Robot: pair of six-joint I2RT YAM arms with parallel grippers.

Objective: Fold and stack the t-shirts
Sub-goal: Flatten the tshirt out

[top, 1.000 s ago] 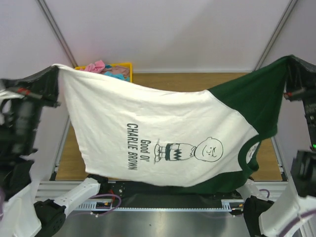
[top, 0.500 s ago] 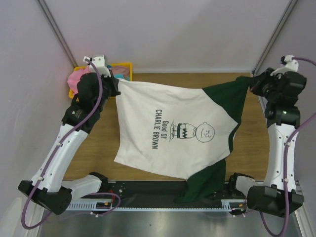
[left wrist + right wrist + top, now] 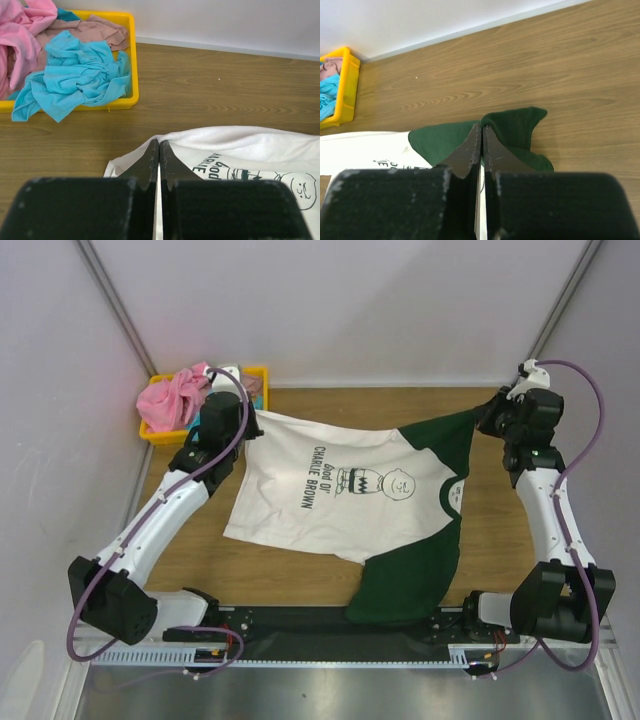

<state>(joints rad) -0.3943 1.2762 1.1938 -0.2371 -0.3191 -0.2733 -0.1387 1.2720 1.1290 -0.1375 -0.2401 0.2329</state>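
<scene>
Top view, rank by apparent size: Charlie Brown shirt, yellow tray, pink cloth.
1. Charlie Brown shirt, by far.
2. yellow tray, though it is partly covered.
3. pink cloth, heaped over the tray's left part; a close call.

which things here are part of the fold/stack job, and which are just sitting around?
Job:
Charlie Brown t-shirt, pinched by left pincer and right pincer
pink t-shirt
turquoise t-shirt

Just around:
yellow tray
wooden table
</scene>
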